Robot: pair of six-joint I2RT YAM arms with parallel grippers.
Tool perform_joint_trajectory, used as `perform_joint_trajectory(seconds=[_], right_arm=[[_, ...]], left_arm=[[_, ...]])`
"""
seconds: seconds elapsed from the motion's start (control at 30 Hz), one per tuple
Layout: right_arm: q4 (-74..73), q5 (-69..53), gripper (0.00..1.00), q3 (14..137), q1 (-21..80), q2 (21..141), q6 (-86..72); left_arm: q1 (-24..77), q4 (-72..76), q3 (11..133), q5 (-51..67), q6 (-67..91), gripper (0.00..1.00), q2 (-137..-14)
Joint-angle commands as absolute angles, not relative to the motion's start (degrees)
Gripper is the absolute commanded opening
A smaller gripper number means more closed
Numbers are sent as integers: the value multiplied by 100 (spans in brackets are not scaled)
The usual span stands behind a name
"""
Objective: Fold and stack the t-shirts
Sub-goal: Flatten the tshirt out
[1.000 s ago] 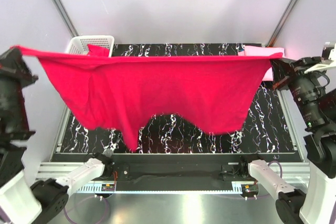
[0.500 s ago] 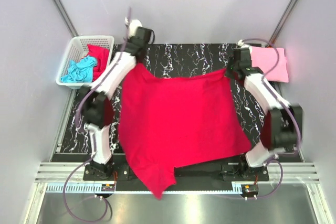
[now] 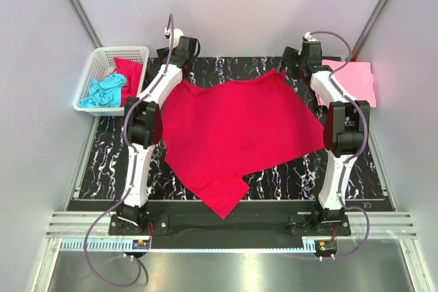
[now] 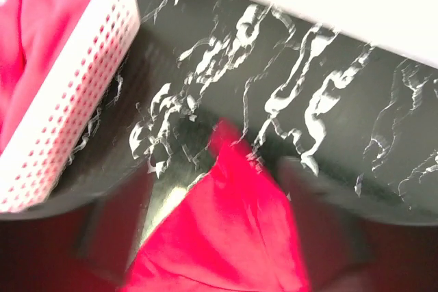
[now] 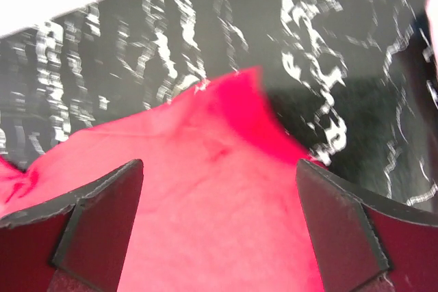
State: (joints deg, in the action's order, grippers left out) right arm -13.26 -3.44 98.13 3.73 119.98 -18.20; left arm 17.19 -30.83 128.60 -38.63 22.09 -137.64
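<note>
A crimson t-shirt (image 3: 233, 135) lies spread on the black marbled table (image 3: 102, 162), one sleeve pointing at the near edge. My left gripper (image 3: 176, 70) stands open over its far left corner (image 4: 233, 223), the cloth lying loose between the blurred fingers (image 4: 116, 230). My right gripper (image 3: 293, 68) is open over the far right corner (image 5: 226, 169), its fingers (image 5: 96, 217) wide apart either side of the fabric. A light pink t-shirt (image 3: 352, 80) lies folded at the far right. Turquoise (image 3: 102, 90) and red (image 3: 128, 72) t-shirts sit in the basket.
The white lattice basket (image 3: 109, 54) stands off the table's far left corner; its wall (image 4: 68, 100) is close to my left gripper. Both arms reach across the table's sides to its far edge, where the white back wall (image 3: 233, 11) rises.
The crimson shirt, held stretched in the air a second ago, has been laid on the table. Both grippers have since opened and let go of its far corners.
</note>
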Motion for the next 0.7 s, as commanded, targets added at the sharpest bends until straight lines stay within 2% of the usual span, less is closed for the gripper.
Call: perform_joint_trajectory(seconds=[0.0,0.2,0.37,0.5,0.67], right_arm=[[-1081,-720,100,10064,369,11805,-1653],[-1151,-650,100,9783,369,11312,-1556],[-1353,-299,100,8958,369,10653,-1766],[-1687,-255,100,8193,527,10258,-1951],[-1959,202,100,6989,1054,9677,-2108]], left_arm=[[1740,-1691,12106,-3841,1917,99,-12974],[1740,-1423,11427,-3850,1933,99,-12324],[1924,-1529,10250,-3525,2065,99,-11366],[2161,-2230,9433,-2902,2705,99,-10548],[2592,-2417,8009,-1759,3400,98,-9565]])
